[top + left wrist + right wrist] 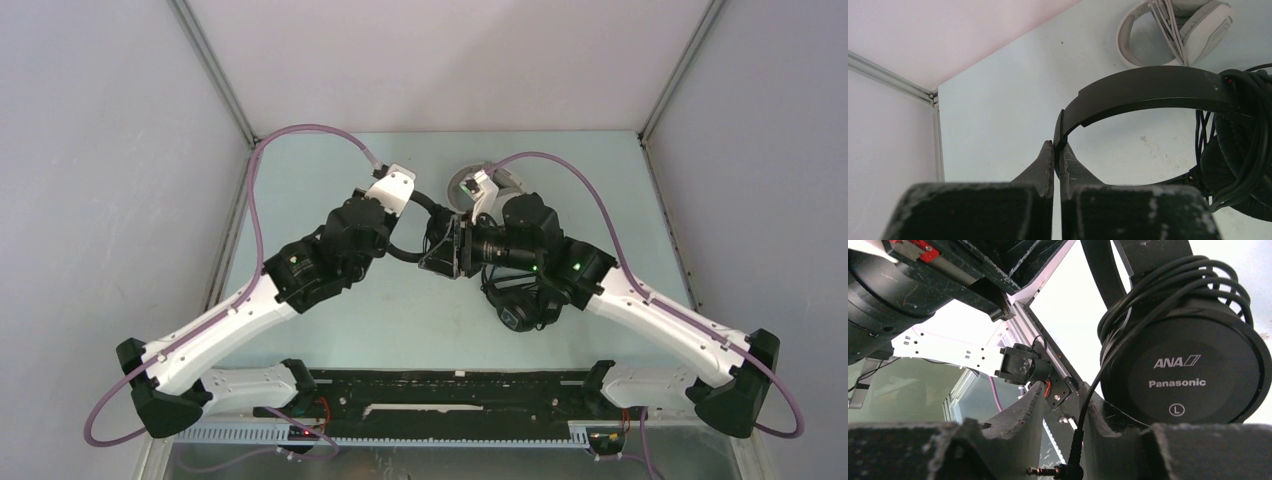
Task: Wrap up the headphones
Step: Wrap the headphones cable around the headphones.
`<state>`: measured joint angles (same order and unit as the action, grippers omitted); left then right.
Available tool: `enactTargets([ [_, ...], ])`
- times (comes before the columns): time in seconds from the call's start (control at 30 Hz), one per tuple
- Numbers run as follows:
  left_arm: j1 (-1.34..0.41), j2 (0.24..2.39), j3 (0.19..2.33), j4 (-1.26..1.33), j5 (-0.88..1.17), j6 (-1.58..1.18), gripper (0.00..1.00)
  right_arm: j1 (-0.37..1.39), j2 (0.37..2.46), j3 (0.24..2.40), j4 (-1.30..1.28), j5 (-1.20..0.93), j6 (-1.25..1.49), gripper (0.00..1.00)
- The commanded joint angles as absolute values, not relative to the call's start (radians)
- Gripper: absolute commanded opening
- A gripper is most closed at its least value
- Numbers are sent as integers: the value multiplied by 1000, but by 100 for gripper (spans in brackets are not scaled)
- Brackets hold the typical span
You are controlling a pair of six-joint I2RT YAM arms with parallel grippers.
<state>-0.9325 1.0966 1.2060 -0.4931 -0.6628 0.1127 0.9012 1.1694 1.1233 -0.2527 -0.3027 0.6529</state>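
Pinching the headband tip of the slim black plastic wired headphones, your left gripper is clamped tight, mid-table between the arms. Your right gripper stands parted. The thin black cable and its jack plug hang between the fingers; contact is unclear. The large white-grey over-ear headphones are cut off at the frame top. The bulky black over-ear pair is mostly hidden under your right arm.

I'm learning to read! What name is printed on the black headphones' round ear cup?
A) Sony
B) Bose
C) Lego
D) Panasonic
D: in the right wrist view, white letters on the ear cup of the black headphones spell Panasonic, above a circled L.
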Motion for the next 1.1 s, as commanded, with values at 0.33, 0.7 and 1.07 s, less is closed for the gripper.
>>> enactTargets([
  [0.33, -926, 1074, 1193, -391, -713, 123, 0, 868, 1074, 1170, -220, -387, 608, 41],
  [0.7, -925, 1074, 1198, -400, -712, 116, 0, 821, 1002, 1170, -200, -407, 635, 41],
  [1.07, -925, 1085, 1221, -437, -731, 85, 0, 889, 996, 1170, -212, -113, 689, 39],
])
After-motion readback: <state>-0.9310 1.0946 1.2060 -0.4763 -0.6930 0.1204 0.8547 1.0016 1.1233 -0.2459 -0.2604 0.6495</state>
